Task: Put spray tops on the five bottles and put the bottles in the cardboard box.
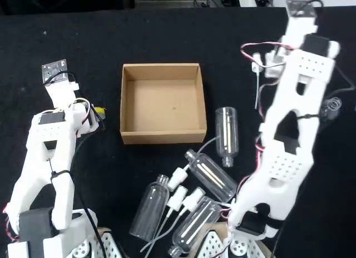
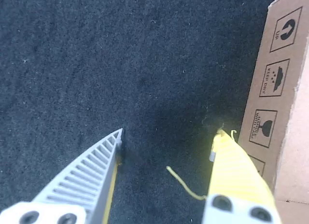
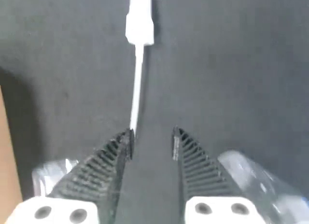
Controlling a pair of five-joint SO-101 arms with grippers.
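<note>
Cardboard box point(image 1: 162, 137): set open-topped at the middle of the desk point(image 1: 83, 35); inside, its bare brown floor is seen.
Print: black-framed handling symbols are stamped in a column on the box's outer wall, as seen in the left wrist view; the small wording under them is partly legible.
Clear bottles point(image 1: 210, 174): four are laid on their sides on the black cloth in front of the box. One is just off the box's front right corner, and three are grouped nearer the arm bases. All are transparent with narrow necks.
Fifth bottle point(image 1: 331, 108): seen beside the right arm, partly hidden by it.
Spray tops point(image 1: 177, 198): white heads with thin dip tubes are strewn among the grouped bottles, close to their necks. Whether any is seated on a neck cannot be told.
Lone spray top point(image 3: 140, 21): laid on the cloth to the right of the box, apart from the rest. Its tube is run toward one fingertip of the right hand.
Right hand point(image 3: 152, 137): dark ribbed fingers are held slightly apart, nothing clamped.
Left hand point(image 2: 169, 133): grey and yellow fingers are spread partway over the cloth, just beside the box's left wall.
</note>
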